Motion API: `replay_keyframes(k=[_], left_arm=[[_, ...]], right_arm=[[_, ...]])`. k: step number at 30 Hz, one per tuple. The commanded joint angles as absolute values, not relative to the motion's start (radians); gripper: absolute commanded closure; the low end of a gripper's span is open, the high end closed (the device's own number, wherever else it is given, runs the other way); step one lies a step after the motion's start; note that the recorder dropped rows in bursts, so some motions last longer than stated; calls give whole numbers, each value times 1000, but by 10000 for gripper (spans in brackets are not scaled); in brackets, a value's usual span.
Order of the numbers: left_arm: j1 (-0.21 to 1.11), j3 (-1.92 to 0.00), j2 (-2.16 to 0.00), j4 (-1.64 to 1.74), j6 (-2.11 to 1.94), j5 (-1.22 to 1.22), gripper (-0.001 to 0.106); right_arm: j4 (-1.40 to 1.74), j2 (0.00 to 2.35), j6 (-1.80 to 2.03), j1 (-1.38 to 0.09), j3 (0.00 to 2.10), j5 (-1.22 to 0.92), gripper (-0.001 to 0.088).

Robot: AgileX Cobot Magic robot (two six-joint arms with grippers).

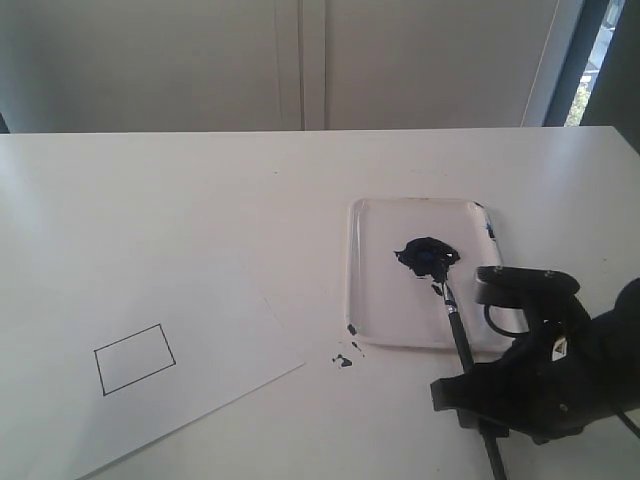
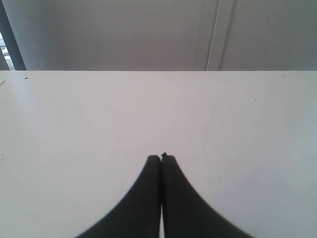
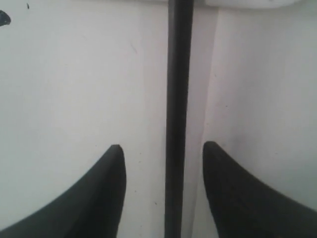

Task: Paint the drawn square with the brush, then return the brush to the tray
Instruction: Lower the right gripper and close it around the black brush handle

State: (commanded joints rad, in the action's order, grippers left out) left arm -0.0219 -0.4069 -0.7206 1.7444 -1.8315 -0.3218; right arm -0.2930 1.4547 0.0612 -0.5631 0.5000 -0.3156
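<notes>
The drawn square (image 1: 134,358), its inside still white, is on the paper sheet at the lower left. The clear tray (image 1: 370,290) lies right of centre with a dark paint blob (image 1: 426,254). The brush (image 1: 455,325) rests with its bristles in the blob and its black handle (image 3: 177,99) running over the tray's near rim onto the table. My right gripper (image 3: 164,148) is open, its fingers apart on either side of the handle without touching it. The left gripper (image 2: 161,158) is shut on nothing above bare table.
White paper sheet (image 1: 215,330) covers the near left part of the table. Small dark paint spatters (image 1: 344,359) lie on the table just off the tray's near left corner. The right arm's black body (image 1: 545,375) fills the lower right corner.
</notes>
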Motion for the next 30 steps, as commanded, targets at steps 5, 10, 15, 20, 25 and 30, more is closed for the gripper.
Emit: replay_keyframes(k=[5,10,15,20,25,30], left_arm=[[-22,-407,-721,1744,-1831,-322,1053],[-22,-407,-721,1744,-1831,-322,1053],[-22,-407,-721,1744,-1831,-322,1053],[-22,-407,-721,1744,-1831,-322,1053],[-22,-407,-721,1744,-1831,-322,1053],[-22,-407,-721,1744,-1831,-322,1053]], right_arm=[[-293,1512,64,-563,500,-290,409],[-293,1558,64,-563,500,-275,462],[-293,1570,64,-563,500,-272,583],[-293,1570,55,-563,500,-280,767],[-293,1570,45,-563,500,-283,868],[-293,1570,45,-563,500,-277,868]])
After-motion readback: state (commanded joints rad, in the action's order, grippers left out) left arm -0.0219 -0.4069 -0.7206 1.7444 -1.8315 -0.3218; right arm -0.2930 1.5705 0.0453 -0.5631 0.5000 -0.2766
